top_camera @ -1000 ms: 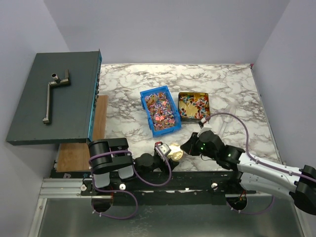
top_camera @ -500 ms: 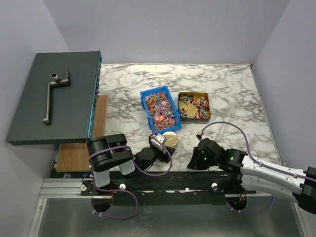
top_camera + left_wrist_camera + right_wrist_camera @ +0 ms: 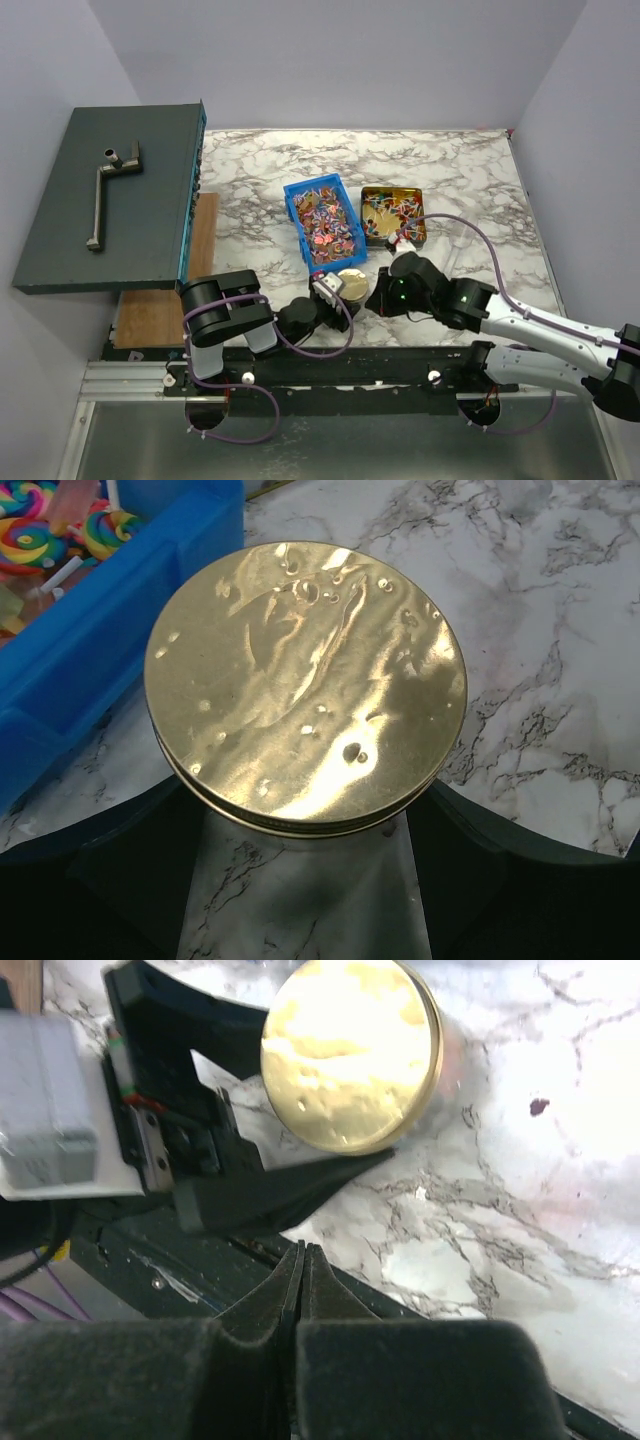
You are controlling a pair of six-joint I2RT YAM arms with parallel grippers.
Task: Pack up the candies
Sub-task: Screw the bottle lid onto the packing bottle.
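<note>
- My left gripper (image 3: 305, 810) was clasped around a clear jar (image 3: 310, 880). One black finger (image 3: 90, 870) pressed on each side of it.
- The jar had a round gold lid (image 3: 305, 680) on top. The lid was shiny and had little dents in it.
- The jar stood close to the near edge of the table (image 3: 450, 170), about halfway along that edge.
- The candies (image 3: 325, 225) were in a blue bin (image 3: 296, 222) in the middle of the table. It was full of them, in red, pink, purple and blue wrappers.
- My left wrist camera showed the bin's blue wall just beside the jar. Some swirly candies with white sticks showed over the top of that wall.
- More candies lay in a square gold tin (image 3: 393, 190). It sat just to the right of the blue bin.
- My right gripper (image 3: 303, 1252) was squeezed tight with nothing in it. Its two fingers were pressed flat together.
- That gripper hung low over the table, just to the right of the jar and near the near edge. It pointed toward the jar and my left gripper.
- A big dark grey box (image 3: 70, 230) covered the table's left edge. A metal handle (image 3: 108, 190) lay on top of it.
</note>
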